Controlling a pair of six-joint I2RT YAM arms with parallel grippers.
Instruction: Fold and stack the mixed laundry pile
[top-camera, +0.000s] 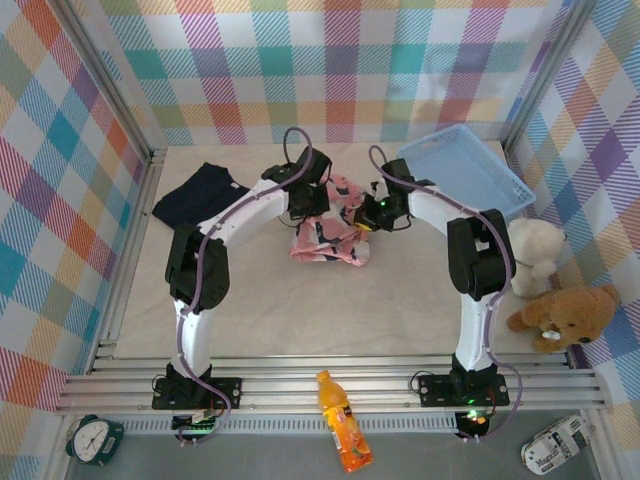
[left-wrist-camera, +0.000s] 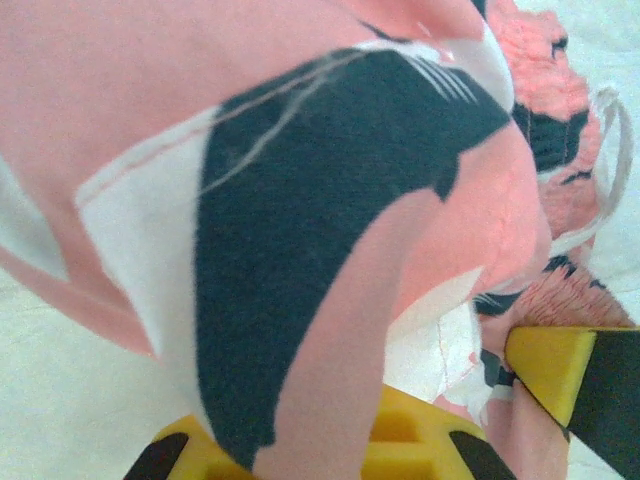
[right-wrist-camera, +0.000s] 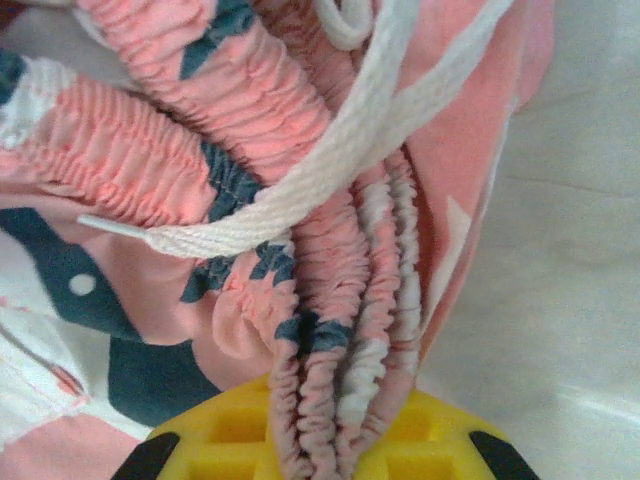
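From above, the pink garment (top-camera: 330, 238), printed with navy-and-white shapes, lies crumpled near the middle of the table (top-camera: 300, 310); both arms reach in from its left and right sides. The left gripper (top-camera: 318, 198) sits at the garment's far left part and the right gripper (top-camera: 367, 216) at its far right part; the two are close together, with a bunch of cloth between them, and the rest of the garment spills toward the near side. The navy trousers (top-camera: 198, 195) lie at the far left of the table, well apart from both grippers and touched by neither. A light blue basket (top-camera: 470, 170) stands at the far right; a white teddy bear (top-camera: 533, 255) and a brown teddy bear (top-camera: 563, 315) sit by the right edge.

Seen from the left wrist, the left gripper (left-wrist-camera: 320, 455) is closed on the pink garment (left-wrist-camera: 300, 200); a fold of pink and navy cloth runs down between its yellow fingers (left-wrist-camera: 410, 445) and billows up across the view. One of the right gripper's fingers (left-wrist-camera: 550, 365) sits just beside the same cloth, at the lower right.

Seen from the right wrist, the right gripper (right-wrist-camera: 320, 450) is clamped on the garment's gathered waistband (right-wrist-camera: 330, 330), whose ruffled edges narrow down into the yellow jaws; a white drawstring (right-wrist-camera: 330, 150) lies slantwise across the pleats above the grip. Bare table shows to the right of the cloth.
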